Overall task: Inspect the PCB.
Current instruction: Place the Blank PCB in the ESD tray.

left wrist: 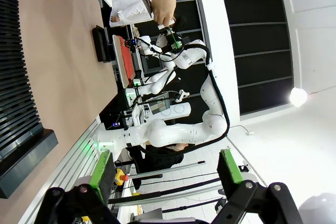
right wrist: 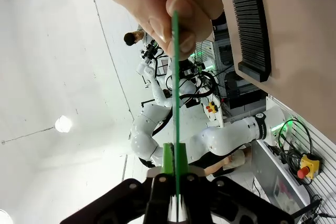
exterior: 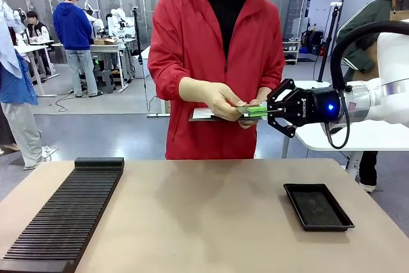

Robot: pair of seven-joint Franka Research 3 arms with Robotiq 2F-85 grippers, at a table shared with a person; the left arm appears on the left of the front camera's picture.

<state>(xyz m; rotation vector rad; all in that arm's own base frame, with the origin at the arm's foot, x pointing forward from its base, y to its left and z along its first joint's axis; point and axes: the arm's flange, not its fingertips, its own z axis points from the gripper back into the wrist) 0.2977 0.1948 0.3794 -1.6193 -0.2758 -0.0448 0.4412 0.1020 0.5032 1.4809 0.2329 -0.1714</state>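
Right gripper (exterior: 261, 112): Its jaws were closed on one end of the PCB (exterior: 245, 110), with a green pad pressed flat against each face. In the right wrist view the two pads of this gripper (right wrist: 175, 155) met on the board with no gap visible.

PCB: It was held in the air above the far side of the table (exterior: 204, 222), in front of the person's red jacket and well clear of the tabletop. It lay roughly level in the front view. In the right wrist view it appeared edge-on as a thin green line (right wrist: 175, 77) running from the pads up to the person's fingers.

Person's hand (exterior: 220, 99): It pinched the end of the board opposite the gripper. The fingertips (right wrist: 181, 35) closed over that edge.

Second hand (exterior: 258, 103): It was just beside the right gripper. Contact with the board could not be told.

Left gripper (left wrist: 165, 167): The fingers were spread fully apart and nothing was between the green pads (left wrist: 102, 166).

White clipboard (exterior: 203, 114): It was held at the person's waist, just beside the board.

Black tray (exterior: 317, 206): It rested on the table toward the robot's right, below the held board and apart from it.

Slotted black rack (exterior: 67, 215): It lay along the robot's left side of the table.
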